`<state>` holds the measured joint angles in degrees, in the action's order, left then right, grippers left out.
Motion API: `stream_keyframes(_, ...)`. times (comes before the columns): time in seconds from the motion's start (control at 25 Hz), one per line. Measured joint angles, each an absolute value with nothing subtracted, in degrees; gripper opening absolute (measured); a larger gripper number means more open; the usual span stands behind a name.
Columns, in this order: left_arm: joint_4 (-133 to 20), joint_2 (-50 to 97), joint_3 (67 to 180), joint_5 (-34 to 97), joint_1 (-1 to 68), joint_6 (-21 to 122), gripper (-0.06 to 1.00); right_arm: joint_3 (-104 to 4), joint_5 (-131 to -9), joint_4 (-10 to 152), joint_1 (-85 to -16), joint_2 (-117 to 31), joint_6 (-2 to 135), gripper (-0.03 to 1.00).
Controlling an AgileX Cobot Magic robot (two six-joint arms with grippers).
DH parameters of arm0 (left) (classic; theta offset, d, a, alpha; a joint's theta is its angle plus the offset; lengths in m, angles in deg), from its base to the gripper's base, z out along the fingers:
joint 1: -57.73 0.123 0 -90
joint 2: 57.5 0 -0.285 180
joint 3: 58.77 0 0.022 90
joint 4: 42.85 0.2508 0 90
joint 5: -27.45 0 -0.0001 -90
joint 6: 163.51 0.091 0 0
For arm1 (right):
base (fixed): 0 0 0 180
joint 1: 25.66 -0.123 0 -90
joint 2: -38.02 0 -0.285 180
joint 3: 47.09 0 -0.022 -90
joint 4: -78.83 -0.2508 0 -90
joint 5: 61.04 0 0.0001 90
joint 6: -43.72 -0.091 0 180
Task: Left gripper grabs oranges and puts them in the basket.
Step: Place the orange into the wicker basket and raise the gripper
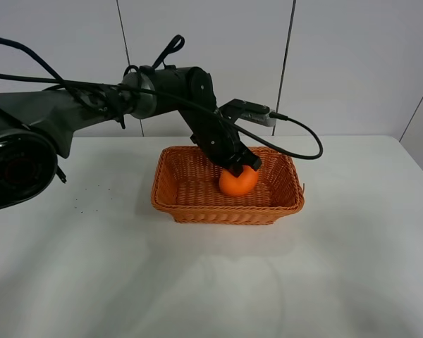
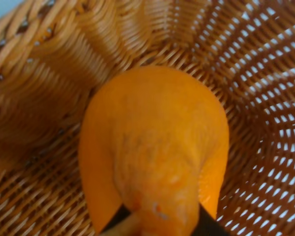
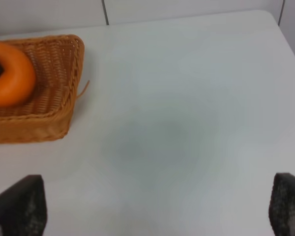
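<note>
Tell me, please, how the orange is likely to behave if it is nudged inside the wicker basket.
Being round, the orange would probably roll when nudged, though the flared walls of the wicker basket should stop it. Its matte peel looks grippy rather than slippery, and the left pincer pinches its peel inward, so it seems fairly soft.

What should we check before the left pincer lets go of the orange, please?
1. The orange is within the basket walls: ok.
2. The left pincer is shut on the orange: ok.
3. The orange rests on the basket floor: cannot tell, the contact is hidden.
4. The right pincer is apart from the basket, open over the table: ok.
5. The basket sits flat on the table, away from its edges: ok.
</note>
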<state>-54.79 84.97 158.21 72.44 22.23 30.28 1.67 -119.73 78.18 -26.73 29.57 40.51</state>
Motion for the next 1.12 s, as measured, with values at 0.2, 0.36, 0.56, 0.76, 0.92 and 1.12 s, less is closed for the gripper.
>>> stream_keyframes(0.2,-52.81,86.42,158.21,72.39,22.23,30.33,0.12,1.67,-119.73,78.18,-26.73,29.57,40.51,0.69)
stream_keyframes(0.36,-52.06,86.6,158.21,71.66,22.23,30.33,0.12,1.67,-119.73,78.18,-26.73,29.57,40.51,0.69)
stream_keyframes(0.56,-52.06,86.6,158.21,71.11,22.23,30.33,0.12,1.67,-119.73,78.18,-26.73,29.57,40.51,0.69)
stream_keyframes(0.76,-51.89,86.6,158.21,70.94,22.23,30.33,0.12,1.67,-119.73,78.18,-26.73,29.57,40.51,0.69)
stream_keyframes(0.92,-51.76,86.6,158.21,70.87,22.74,30.33,0.12,1.67,-119.73,78.18,-26.73,29.57,40.51,0.69)
stream_keyframes(1.12,-51.76,86.6,158.21,70.87,23.99,30.04,0.12,1.67,-119.73,78.18,-26.73,29.57,40.51,0.69)
